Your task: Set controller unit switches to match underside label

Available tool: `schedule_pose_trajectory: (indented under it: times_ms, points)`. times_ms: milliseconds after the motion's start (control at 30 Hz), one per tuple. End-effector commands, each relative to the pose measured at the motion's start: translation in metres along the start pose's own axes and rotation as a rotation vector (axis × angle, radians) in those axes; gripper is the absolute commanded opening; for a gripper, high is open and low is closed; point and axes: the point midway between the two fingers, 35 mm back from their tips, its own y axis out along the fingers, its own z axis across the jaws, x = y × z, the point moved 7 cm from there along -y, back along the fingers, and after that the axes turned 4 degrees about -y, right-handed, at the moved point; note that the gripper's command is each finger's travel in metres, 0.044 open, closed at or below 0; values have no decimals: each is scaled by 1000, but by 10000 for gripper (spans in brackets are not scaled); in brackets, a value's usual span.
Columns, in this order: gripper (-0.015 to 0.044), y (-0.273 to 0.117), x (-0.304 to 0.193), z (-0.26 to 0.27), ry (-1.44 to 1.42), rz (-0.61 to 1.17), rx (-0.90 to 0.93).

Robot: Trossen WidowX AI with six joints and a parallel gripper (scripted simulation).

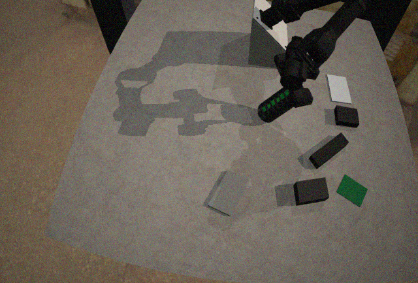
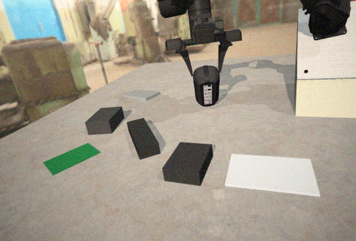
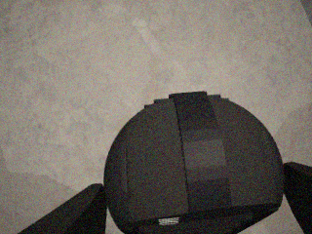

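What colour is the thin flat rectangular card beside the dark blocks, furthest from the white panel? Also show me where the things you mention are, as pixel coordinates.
Green [image 1: 352, 190] [image 2: 72, 158], clearest in the exterior view.

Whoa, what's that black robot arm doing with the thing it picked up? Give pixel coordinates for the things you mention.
The robot arm [image 1: 325, 42] [image 2: 201, 5] is holding up a dark controller unit [image 1: 275, 106] [image 2: 206, 74] [image 3: 156, 161] between the fingers of its tool [image 1: 285, 100] [image 2: 206, 74] [image 3: 194, 173]. The unit is tipped, so its green-marked switches show from above and the white label [image 2: 207, 94] on its underside faces the other way. It isn't sitting flat on the bench [image 1: 151, 188] [image 2: 114, 203] [image 3: 73, 73], so the job isn't finished.
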Motion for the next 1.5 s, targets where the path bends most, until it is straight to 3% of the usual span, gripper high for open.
schedule_pose_trajectory:
  times_ms: [0, 1467]
  points:
    - [335, -3, -6, -1, -1, -4, -6]
    - [335, -17, -48, 2, -2, -94, -12]
